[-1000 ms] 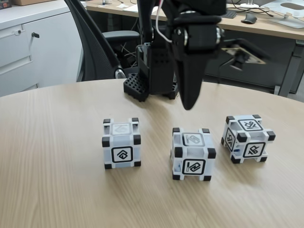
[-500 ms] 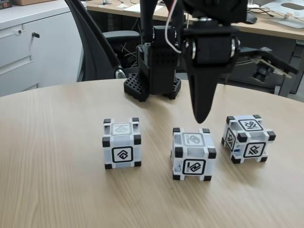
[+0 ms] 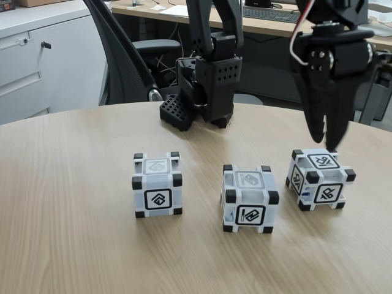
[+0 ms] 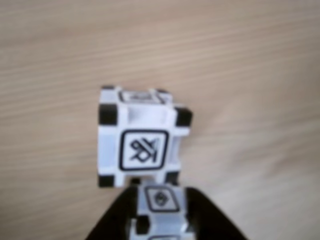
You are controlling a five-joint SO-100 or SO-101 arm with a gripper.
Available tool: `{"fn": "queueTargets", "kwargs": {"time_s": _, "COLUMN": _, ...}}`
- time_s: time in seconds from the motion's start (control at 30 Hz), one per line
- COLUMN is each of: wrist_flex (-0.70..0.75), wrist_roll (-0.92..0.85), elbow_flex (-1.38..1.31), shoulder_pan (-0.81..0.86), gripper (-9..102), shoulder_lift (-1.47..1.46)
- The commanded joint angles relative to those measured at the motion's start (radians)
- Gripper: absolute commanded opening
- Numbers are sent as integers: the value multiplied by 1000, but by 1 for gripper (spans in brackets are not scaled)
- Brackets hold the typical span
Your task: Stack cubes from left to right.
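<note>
The three cubes — left cube, middle cube, right cube — are white-grey with black corner blocks and black-framed square glyphs (a different glyph on each). The pincer is black. The counter is pale wood grain.

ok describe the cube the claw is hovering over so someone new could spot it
On the round light-wood table, three small white-grey plastic cubes with black corners stand in a row in front of the black arm base. It is the cube at the right end in the fixed view, directly under the black claw. Unlike the two square-on cubes, it sits turned, showing two side faces.
</note>
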Motion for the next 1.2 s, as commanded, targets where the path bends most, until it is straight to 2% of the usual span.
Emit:
{"fn": "queueTargets", "kwargs": {"time_s": 0.0, "wrist_flex": 2, "wrist_roll": 5, "elbow_flex": -49, "shoulder_pan": -5, "gripper": 15, "shoulder_lift": 3}}
{"fn": "queueTargets", "kwargs": {"time_s": 0.2, "wrist_flex": 14, "wrist_roll": -29, "elbow_flex": -48, "shoulder_pan": -5, "gripper": 24, "shoulder_lift": -2}}
{"fn": "queueTargets", "kwargs": {"time_s": 0.43, "wrist_flex": 120, "wrist_roll": -15, "elbow_flex": -49, "shoulder_pan": -6, "gripper": 33, "shoulder_lift": -2}}
{"fn": "queueTargets", "kwargs": {"time_s": 0.6, "wrist_flex": 172, "wrist_roll": -5, "elbow_flex": -49, "shoulder_pan": -6, "gripper": 35, "shoulder_lift": -2}}
{"fn": "queueTargets", "kwargs": {"time_s": 1.17, "wrist_flex": 150, "wrist_roll": 5, "elbow_flex": -67, "shoulder_pan": -5, "gripper": 38, "shoulder_lift": -247}}
